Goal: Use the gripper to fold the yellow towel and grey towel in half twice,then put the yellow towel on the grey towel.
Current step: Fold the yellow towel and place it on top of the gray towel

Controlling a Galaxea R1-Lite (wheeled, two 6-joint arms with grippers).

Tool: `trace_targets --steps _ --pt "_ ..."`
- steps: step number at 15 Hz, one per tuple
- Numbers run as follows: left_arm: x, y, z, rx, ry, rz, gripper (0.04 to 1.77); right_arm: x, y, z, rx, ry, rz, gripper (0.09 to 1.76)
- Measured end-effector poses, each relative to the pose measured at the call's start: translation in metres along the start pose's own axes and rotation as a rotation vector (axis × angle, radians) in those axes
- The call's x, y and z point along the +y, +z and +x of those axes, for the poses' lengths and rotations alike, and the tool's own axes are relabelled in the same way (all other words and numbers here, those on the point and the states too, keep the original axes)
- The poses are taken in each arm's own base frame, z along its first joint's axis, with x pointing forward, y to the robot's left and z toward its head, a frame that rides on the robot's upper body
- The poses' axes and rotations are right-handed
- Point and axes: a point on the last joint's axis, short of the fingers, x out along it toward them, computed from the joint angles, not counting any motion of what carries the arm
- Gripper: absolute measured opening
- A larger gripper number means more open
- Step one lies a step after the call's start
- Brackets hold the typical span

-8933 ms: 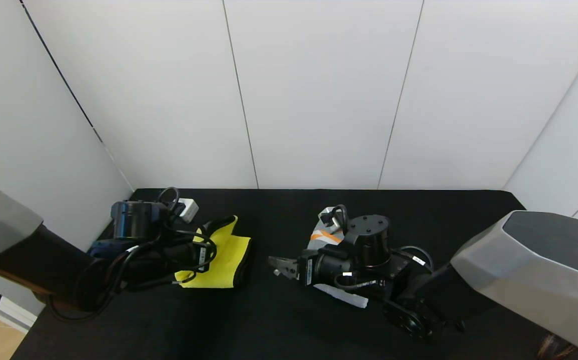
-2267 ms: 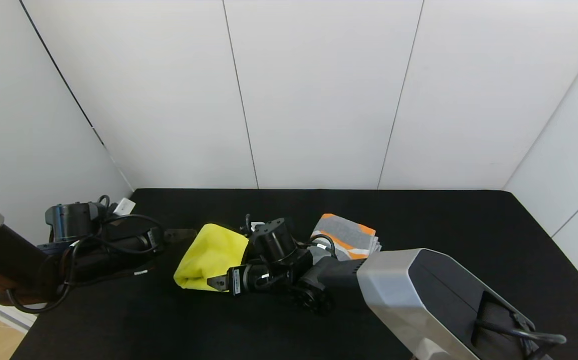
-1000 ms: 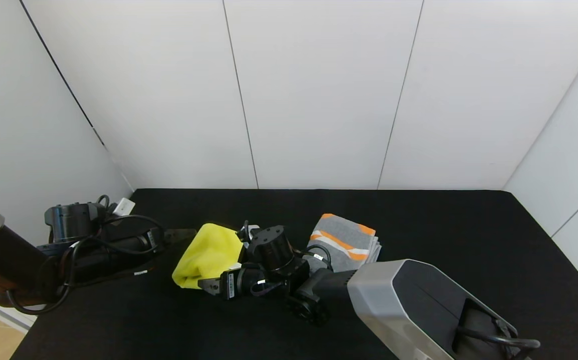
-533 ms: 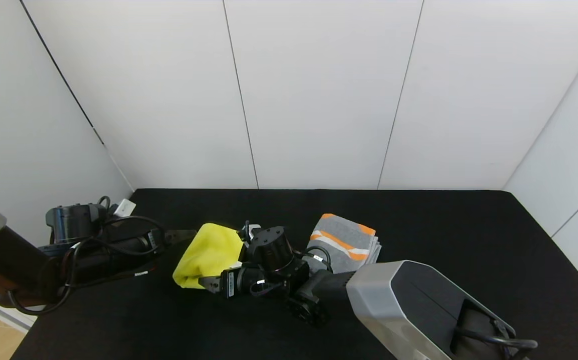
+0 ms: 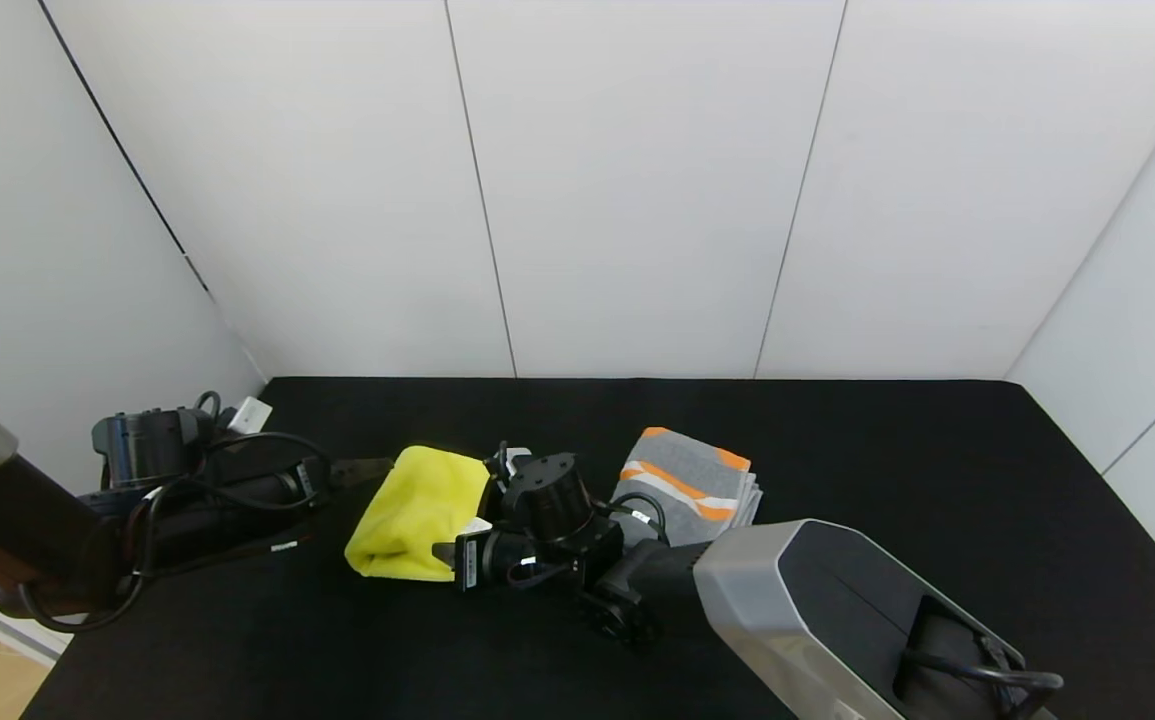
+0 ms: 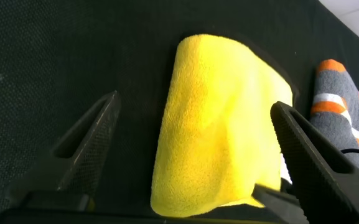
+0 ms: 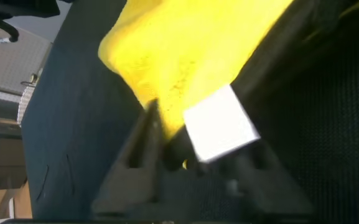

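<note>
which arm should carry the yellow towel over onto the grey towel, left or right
Right. The right gripper is already at the yellow towel's near corner, its fingers closing on the edge by the white tag, and the grey towel lies on its side. The left gripper hangs open, apart.

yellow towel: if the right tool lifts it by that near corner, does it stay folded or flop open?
Likely flops: the yellow towel lies as a soft, puffy fold with rounded edges, not a crisp stack. Probably light and not slippery; its fuzzy pile should hold in the right tool, closed on the corner by the white tag. Layers may sag or peel apart, since only one corner is pinched.
</note>
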Motion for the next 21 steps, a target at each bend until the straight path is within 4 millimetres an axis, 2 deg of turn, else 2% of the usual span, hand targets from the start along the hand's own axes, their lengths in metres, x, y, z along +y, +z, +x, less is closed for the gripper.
trace_targets --steps 1,8,18,21 --pt "0.000 0.000 0.000 0.001 0.001 -0.001 1.72 0.000 0.000 0.000 -0.002 0.002 -0.002 0.13" --pt "0.001 -0.003 0.011 0.034 -0.054 -0.043 1.72 0.002 -0.003 0.002 -0.015 -0.008 -0.009 0.15" --pt "0.017 0.015 0.038 0.070 -0.069 -0.172 1.72 0.000 -0.002 0.002 -0.037 -0.040 -0.007 0.15" --pt "0.022 0.018 0.040 0.089 -0.086 -0.224 1.72 0.000 0.000 0.001 -0.047 -0.039 -0.009 0.15"
